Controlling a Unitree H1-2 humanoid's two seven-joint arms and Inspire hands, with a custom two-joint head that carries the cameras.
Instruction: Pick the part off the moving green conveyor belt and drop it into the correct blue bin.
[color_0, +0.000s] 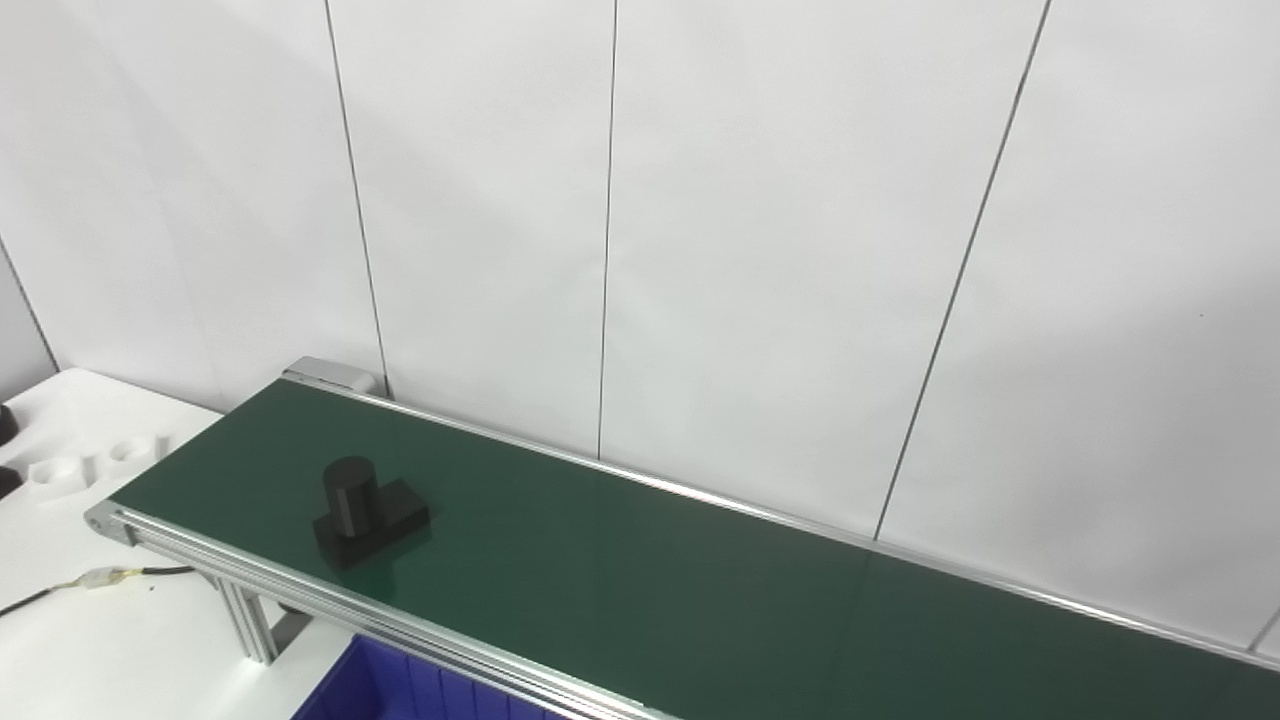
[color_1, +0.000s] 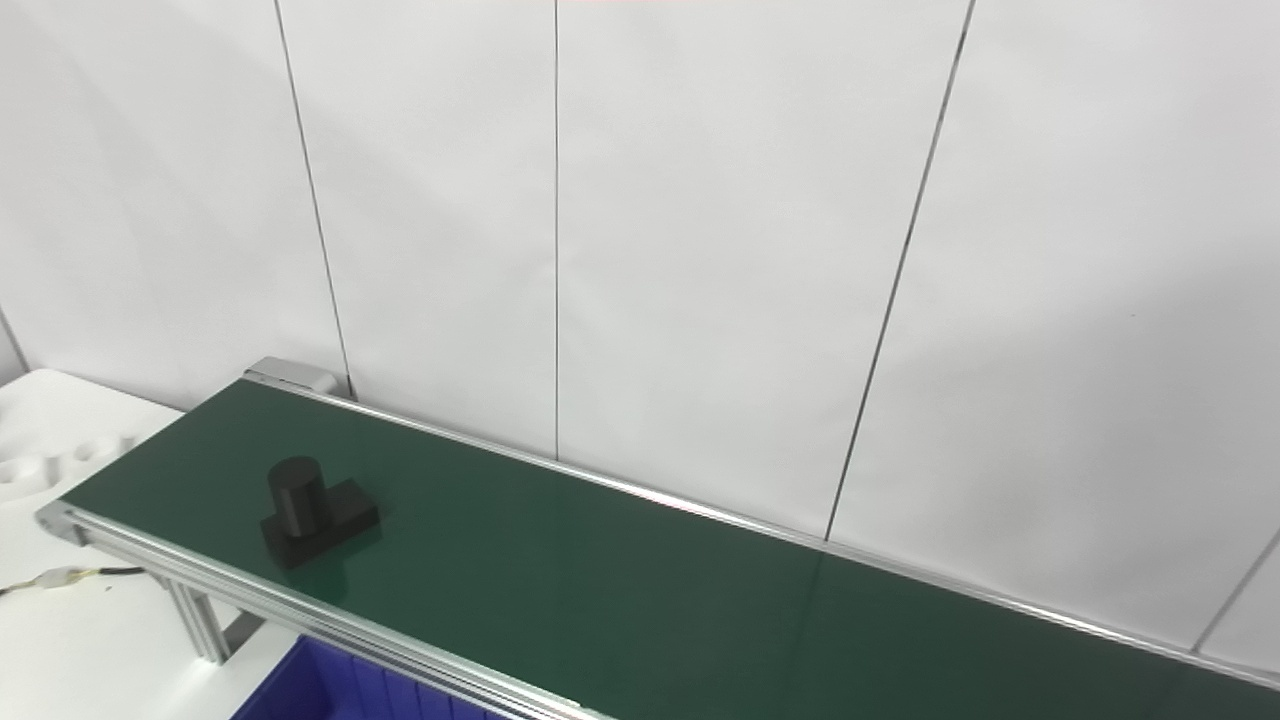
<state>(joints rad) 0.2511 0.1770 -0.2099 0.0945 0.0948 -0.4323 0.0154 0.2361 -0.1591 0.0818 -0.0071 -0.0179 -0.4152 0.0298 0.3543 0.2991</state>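
Black part (color_0: 368, 508) sits near the green belt's (color_0: 640, 580) left end; blue bin (color_0: 400, 690) is cropped below; neither robot hand is visible.

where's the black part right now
The black part sits upright on the green conveyor belt, near its left end and front rail, just beyond the blue bin.

Black part (color_0: 368, 509) upright on green conveyor belt (color_0: 650, 580) near its left end, blue bin (color_0: 400, 690) below

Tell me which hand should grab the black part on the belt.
Probably the left: the black part sits near the left end of the green belt, above the blue bin. Neither hand is in view, so that's a guess.
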